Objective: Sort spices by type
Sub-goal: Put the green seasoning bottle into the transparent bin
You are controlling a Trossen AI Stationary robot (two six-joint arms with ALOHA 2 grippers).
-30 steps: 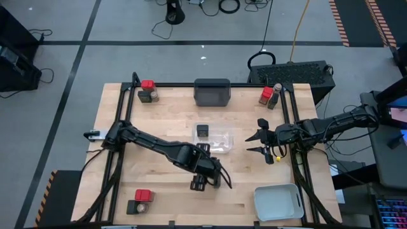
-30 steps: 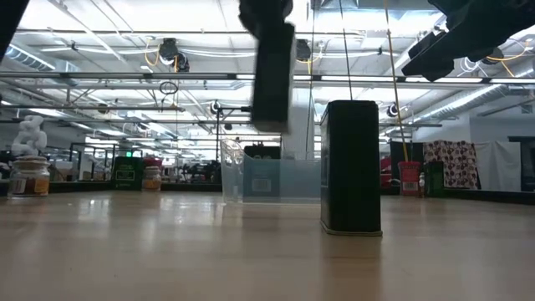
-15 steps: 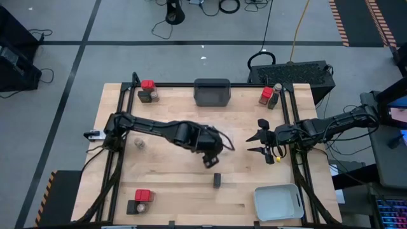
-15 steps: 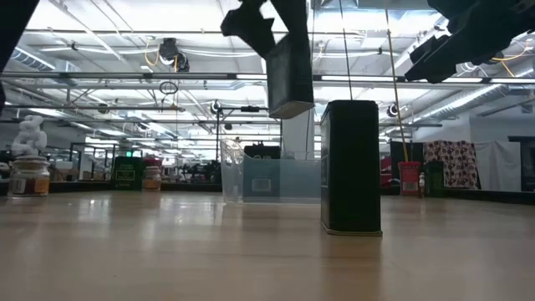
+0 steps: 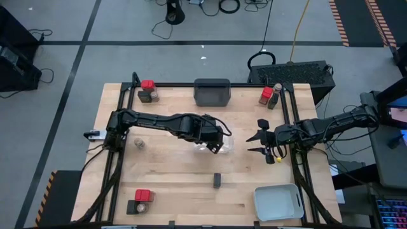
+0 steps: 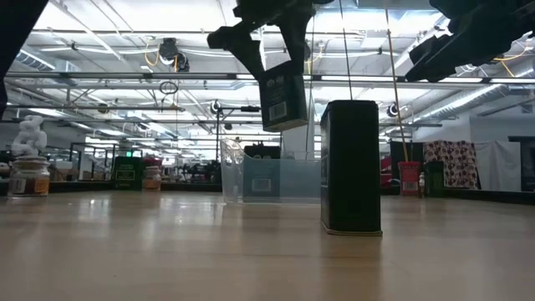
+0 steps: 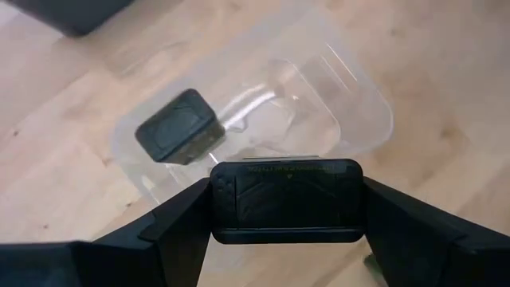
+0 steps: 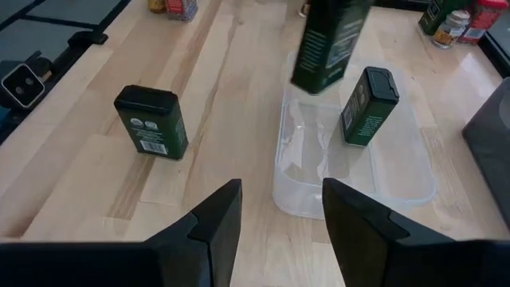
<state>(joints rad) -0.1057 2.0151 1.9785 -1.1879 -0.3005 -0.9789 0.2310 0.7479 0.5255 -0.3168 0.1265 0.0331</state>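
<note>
My left gripper hangs over the clear tray at mid table, shut on a black boxy tin. A second black tin stands inside that tray. A third black tin stands upright on the wood nearer the near edge. A round jar sits left of centre. Red-topped containers stand at the far left, far right and near left. My right gripper waits open, right of the tray and above the table. My left gripper pinches the black tin by its upper end between both fingers, one on each side, coming from above and pointing down. The tin hangs below the fingers, lifted clear and a little tilted, above the clear tray's near part.
A dark grey tray sits at the far edge, a pale grey tray at the near right corner. Black frame rails run along both table sides. Bare wood lies between the clear tray and the standing tin.
My left gripper carried the black tin from beside the standing tin toward the table's far edge and slightly right, ending above the clear tray. The tin stayed clear of the table and tipped somewhat. The standing tin, hidden under the arm before, now shows.
</note>
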